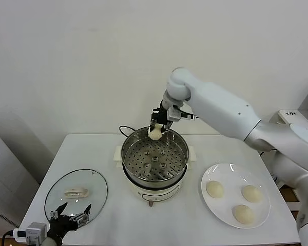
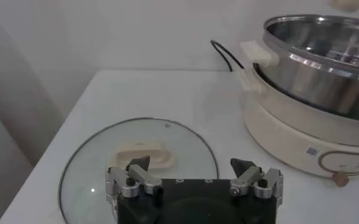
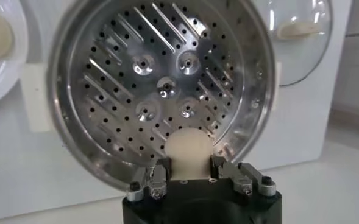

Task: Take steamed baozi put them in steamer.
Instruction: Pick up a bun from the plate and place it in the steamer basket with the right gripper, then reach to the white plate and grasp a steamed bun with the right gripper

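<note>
1. Head view: the right gripper [image 1: 157,128] hangs over the steamer [image 1: 154,160], at the rim's 12 o'clock edge, jaws clenched on a bun [image 1: 155,134]. The right arm reaches in from 3 o'clock, elbow high, wrist bent so the jaws point down. Three more buns [image 1: 214,189] lie well apart from one another on the plate [image 1: 210,205], which sits at the steamer's 3 to 4 o'clock on the worktop [image 1: 169,220]. The basket holds none yet. The left gripper [image 1: 71,211] waits at the worktop's near corner, about 8 o'clock from the steamer, jaws released, just over the near edge of the lid [image 1: 76,193].

2. Left wrist view: the left gripper's two fingers [image 2: 136,175] stand wide apart with nothing between them; the lid lies flat just beyond, the steamer off to one side.

3. Right wrist view: the bun sits between the right gripper's fingers [image 3: 156,179], which press its two flanks, above the perforated floor near the rim. I judge the bun light, soft and easily dented, its skin smooth and perhaps a little tacky, so it may cling to a finger on release. The best hold looks like this one: across the widest part, low on the sides, with gentle pressure. A hard squeeze would crease or tear the dough.
</note>
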Action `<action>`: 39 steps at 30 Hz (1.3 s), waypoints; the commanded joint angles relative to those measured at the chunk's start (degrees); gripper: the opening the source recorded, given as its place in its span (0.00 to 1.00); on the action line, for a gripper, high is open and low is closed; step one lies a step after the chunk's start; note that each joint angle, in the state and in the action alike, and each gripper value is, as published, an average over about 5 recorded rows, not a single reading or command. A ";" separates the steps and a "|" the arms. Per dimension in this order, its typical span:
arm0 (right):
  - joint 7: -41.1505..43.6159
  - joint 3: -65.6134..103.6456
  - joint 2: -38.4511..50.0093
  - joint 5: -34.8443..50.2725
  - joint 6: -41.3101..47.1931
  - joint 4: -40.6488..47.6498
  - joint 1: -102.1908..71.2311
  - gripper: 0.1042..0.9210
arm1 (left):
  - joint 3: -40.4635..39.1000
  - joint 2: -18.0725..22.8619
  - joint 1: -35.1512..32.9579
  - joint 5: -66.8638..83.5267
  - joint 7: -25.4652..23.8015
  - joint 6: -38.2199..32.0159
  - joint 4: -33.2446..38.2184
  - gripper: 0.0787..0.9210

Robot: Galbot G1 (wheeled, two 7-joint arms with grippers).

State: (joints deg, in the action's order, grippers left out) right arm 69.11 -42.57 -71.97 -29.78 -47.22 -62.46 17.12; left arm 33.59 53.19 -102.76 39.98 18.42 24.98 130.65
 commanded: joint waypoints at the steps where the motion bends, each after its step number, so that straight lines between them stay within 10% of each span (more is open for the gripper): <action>1: -0.60 3.61 -2.56 -9.94 -2.78 1.00 -6.28 0.38 | -0.23 -0.10 0.24 0.07 0.04 0.06 -0.24 0.88; 15: -1.18 4.09 -2.38 -10.85 -2.78 1.79 -8.70 0.42 | -0.39 -0.07 0.56 0.17 0.18 0.00 -0.71 0.88; 24: -2.94 4.09 -1.38 -7.52 -2.78 0.90 -7.10 0.67 | -0.41 -0.03 0.70 0.23 0.29 0.00 -0.56 0.88; 32: 0.71 -4.68 5.52 15.35 -1.22 -0.59 5.05 0.87 | -0.19 0.96 0.12 0.17 0.51 0.01 0.22 0.88; 39: 3.11 -21.22 17.08 38.09 19.24 -2.38 18.90 0.88 | -0.20 0.86 0.13 0.17 0.56 0.05 0.92 0.88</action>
State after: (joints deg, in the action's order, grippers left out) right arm 69.78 -48.54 -65.49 -16.97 -47.18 -63.61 21.69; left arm 33.33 53.90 -102.41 40.16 18.92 25.04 131.06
